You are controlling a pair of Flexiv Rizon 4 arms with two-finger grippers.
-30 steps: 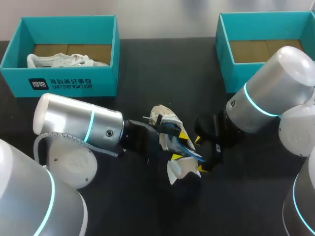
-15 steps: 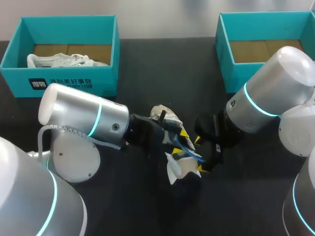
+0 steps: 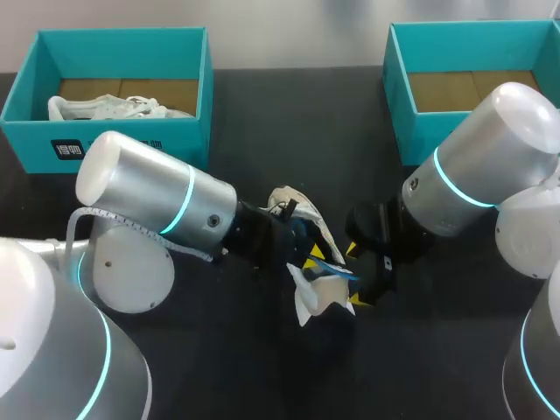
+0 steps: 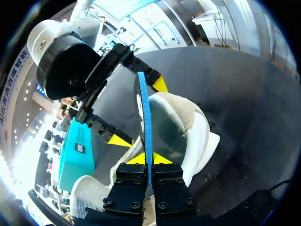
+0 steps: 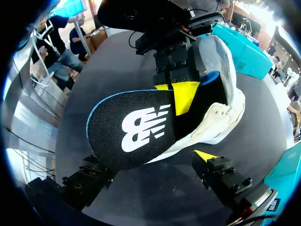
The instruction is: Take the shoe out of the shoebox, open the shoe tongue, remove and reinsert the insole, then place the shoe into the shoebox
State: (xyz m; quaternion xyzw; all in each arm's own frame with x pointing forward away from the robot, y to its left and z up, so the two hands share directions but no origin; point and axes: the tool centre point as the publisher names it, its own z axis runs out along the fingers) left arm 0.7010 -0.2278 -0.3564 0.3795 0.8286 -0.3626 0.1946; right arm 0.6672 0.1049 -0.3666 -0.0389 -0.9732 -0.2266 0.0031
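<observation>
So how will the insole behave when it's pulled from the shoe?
Probably floppy: the insole is thin and curves out of the shoe. Likely light: the left gripper holds it by one edge alone. Its textured top should not slip much.

Two teal shoeboxes (image 3: 131,144) (image 3: 411,131), two white shoes (image 3: 105,108) (image 3: 317,300), one insole (image 5: 136,132), two end effectors (image 4: 149,159) (image 3: 353,276).

White shoe (image 5: 225,115) mid-table, apparently on its side, black blue-edged insole (image 5: 136,127) partway out of it.

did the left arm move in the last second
Yes. In the head view the left arm has moved toward the left shoebox; its silver link now overlaps the box's front wall.
</observation>
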